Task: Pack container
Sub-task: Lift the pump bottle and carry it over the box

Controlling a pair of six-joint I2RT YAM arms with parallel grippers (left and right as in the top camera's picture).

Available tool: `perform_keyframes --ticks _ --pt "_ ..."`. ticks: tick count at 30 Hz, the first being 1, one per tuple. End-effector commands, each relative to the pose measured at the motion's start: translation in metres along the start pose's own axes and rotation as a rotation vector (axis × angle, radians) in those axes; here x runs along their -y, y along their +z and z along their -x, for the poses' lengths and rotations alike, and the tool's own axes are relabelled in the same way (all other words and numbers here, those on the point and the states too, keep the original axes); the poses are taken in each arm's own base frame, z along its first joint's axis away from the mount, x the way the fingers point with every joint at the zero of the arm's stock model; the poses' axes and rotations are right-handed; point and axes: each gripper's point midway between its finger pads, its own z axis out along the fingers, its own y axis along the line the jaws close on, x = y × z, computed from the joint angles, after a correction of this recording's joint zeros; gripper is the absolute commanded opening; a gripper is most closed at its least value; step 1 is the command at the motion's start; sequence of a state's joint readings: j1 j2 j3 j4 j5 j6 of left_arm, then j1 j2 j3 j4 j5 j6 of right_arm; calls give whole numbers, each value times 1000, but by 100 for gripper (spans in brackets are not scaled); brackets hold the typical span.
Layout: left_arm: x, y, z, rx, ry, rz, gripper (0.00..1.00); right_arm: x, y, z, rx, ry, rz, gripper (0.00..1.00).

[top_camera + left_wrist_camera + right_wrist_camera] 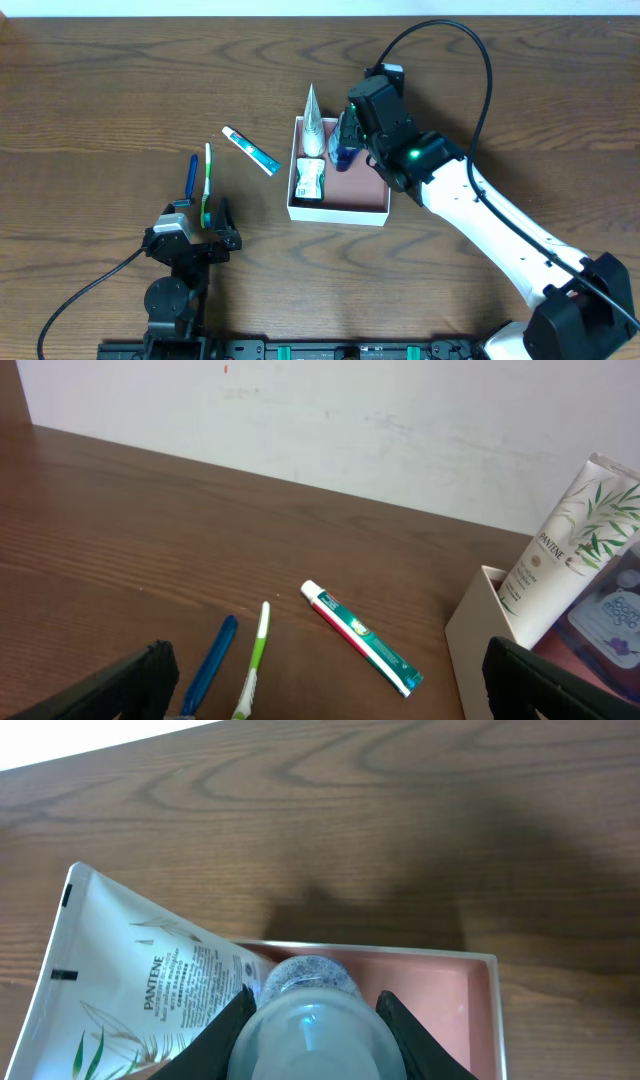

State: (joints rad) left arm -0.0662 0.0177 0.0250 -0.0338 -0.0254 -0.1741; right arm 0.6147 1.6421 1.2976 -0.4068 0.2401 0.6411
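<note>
R gripper [312, 1032]: my fingers [222, 1038] are pressed on either side of a clear bottle [310, 1020], pinching it. Bottle body is translucent and rounded. Overhead shows blue at its lower part [347, 155]. L wrist cam shows a blue-purple label, but the text is too blurred to read.

Container [340, 214] sits directly under my R gripper, just right of table centre. The gripper is over its far half, toward the far-right corner. Can't tell if the bottle touches the floor, since my own wrist blocks it overhead.

Container look: square, shallow, thin white walls, reddish-brown floor. Bare floor shows on the right and near side.

Inside the container:
- Pantene tube [313, 122], white w/ green leaf print, is just left of the bottle. It's tilted against the far-left corner w/ its flat crimped end sticking out past the rim. Its cap end is hidden.
- White sachet [309, 180] w/ green print lies flat along the left wall. Print is too small to read.

R wrist cam only gets the container's far wall and far-right corner [480, 960]; the rest is cut off.

Outside, on the wood table [100, 80], left of the container and apart from it:
- Small toothpaste tube [250, 150], lying diagonal.
- Further left, a blue razor [192, 174] and a green toothbrush [208, 180], side by side and close.

L gripper [197, 218]: fingers spread wide, holding nothing, at the near ends of the razor and toothbrush. L wrist cam shows only the finger tips at the frame's bottom corners.
</note>
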Motion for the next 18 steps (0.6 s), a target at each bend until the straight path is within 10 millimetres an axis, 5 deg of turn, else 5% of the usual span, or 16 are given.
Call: perform_keyframes --ticks 1,18 --pt "-6 1 -18 -55 25 22 98 -6 1 7 32 16 4 4" --pt "-6 1 -18 -54 25 23 98 -2 31 -4 24 2 -35 4"
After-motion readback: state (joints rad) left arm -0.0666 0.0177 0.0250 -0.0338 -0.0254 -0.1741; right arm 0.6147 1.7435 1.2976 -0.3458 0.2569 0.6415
